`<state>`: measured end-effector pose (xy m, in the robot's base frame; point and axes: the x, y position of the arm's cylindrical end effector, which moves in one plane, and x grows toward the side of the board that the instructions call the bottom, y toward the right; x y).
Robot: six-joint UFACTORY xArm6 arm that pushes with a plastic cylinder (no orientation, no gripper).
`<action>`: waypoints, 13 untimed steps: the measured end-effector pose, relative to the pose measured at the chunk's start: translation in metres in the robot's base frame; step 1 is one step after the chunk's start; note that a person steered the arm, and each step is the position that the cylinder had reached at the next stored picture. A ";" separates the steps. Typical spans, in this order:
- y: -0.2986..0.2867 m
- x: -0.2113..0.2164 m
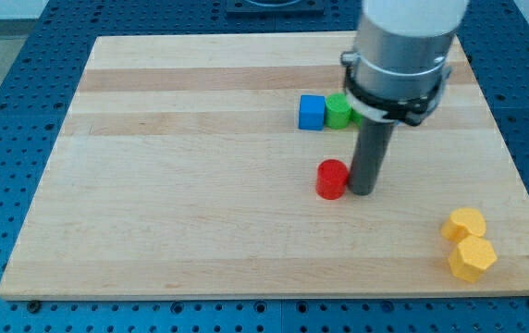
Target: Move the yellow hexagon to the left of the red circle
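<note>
The red circle (pixel 332 178) stands near the middle of the wooden board (pixel 181 185). My tip (pixel 362 191) rests on the board right beside it, on its right side, touching or nearly touching it. Two yellow blocks sit close together at the view's lower right: the lower one (pixel 473 258) is clearly a hexagon, and the upper one (pixel 464 225) is heart-shaped. Both lie far to the right of the red circle and of my tip.
A blue cube (pixel 312 112) and a green block (pixel 338 110) sit side by side above the red circle, the green one partly behind the arm's body (pixel 401 55). The board's edges border a blue perforated table (pixel 6 111).
</note>
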<state>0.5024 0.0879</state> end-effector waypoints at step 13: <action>0.147 0.104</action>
<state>0.6062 0.2348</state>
